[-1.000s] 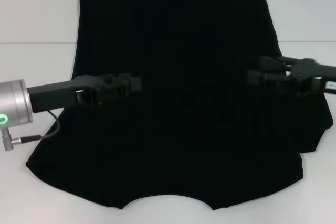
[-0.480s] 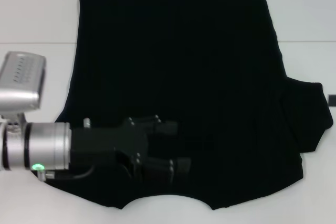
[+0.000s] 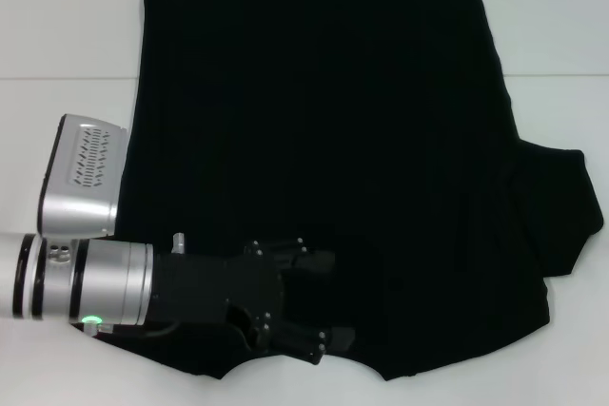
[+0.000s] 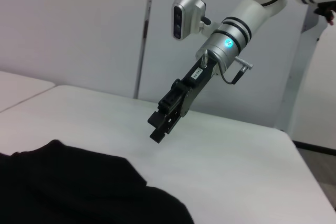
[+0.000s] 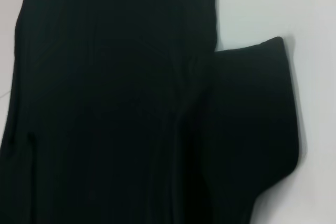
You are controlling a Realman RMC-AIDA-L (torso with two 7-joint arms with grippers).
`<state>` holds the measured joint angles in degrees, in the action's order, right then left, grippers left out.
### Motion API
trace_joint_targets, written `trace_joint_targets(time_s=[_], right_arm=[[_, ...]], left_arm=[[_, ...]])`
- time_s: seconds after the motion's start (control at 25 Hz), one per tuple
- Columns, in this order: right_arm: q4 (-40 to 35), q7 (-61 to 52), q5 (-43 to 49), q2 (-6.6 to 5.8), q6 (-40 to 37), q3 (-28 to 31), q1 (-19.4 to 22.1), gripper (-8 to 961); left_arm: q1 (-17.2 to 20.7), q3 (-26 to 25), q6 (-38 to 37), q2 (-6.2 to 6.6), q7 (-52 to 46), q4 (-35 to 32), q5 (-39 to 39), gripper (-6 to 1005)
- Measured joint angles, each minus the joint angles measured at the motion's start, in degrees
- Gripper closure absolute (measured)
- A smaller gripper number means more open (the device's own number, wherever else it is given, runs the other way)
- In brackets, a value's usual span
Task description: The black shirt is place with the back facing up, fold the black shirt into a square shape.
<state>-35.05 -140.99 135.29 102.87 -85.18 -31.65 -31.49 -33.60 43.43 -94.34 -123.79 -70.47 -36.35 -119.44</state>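
The black shirt (image 3: 324, 140) lies flat on the white table (image 3: 57, 26), hem at the far side and curved neckline (image 3: 295, 366) at the near edge. One sleeve (image 3: 561, 211) sticks out on the right, and the right wrist view shows this sleeve (image 5: 252, 119) too. My left gripper (image 3: 324, 299) hovers open over the shirt's near left part, close to the neckline, with nothing between its fingers. My right gripper (image 4: 160, 127) appears only in the left wrist view, raised in the air above the bare table beyond the shirt (image 4: 79, 187).
White table surface (image 4: 236, 156) surrounds the shirt on all sides. A table seam line (image 3: 67, 78) runs across on the left. A grey wall (image 4: 79, 24) stands behind the table.
My left arm has swung from the shirt's left middle toward the near edge by the neckline. The right arm has left the shirt's right side and gone out of the head view.
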Motion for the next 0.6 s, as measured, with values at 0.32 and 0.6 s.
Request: trace_joint_targets(time_s=[0.32,0.6], right_arm=[[4.92,0.23,4.72,2.73,7.68,-0.46,-4.17,69],[5.97,0.15,5.56,4.19,10.60,-0.72,-5.80,69]], left_arm=[[-0.14,-0.36,0.49,0.00,-0.11,-0.14,-0.01,41],[-0.15,-0.45,0.88,0.04,-0.26,-0.21,0.21,45]])
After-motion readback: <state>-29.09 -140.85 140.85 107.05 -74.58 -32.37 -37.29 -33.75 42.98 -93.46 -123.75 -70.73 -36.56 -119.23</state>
